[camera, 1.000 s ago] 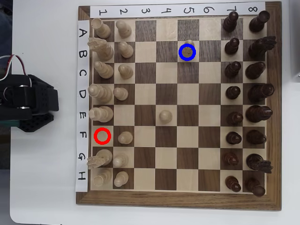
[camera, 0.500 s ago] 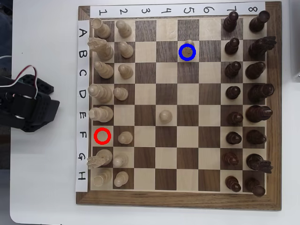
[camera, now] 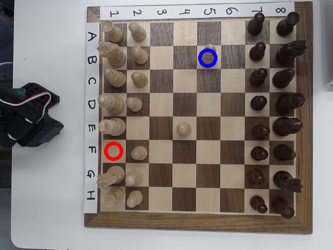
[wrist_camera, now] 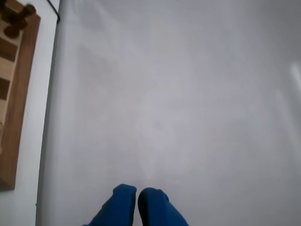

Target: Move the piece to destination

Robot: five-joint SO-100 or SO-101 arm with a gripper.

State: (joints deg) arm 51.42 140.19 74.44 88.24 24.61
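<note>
Currently the piece (camera: 208, 55) stands inside the blue ring (camera: 201, 59) on the chessboard (camera: 197, 221), in the column labelled 5 and the row labelled B of the overhead view. The arm (camera: 28, 119) sits on the white table (camera: 52, 208) off the board's left edge, level with rows C to E, well apart from the piece and with the pale back ranks between them. In the wrist view the gripper (wrist_camera: 137, 194) shows two blue fingertips (wrist_camera: 122, 197) pressed nearly together with nothing held, against the bare grey area beyond the table's edge. A corner of the board frame lies at that view's left edge. The red ring (camera: 113, 151) marks an unoccupied square in row F, column 1.
</note>
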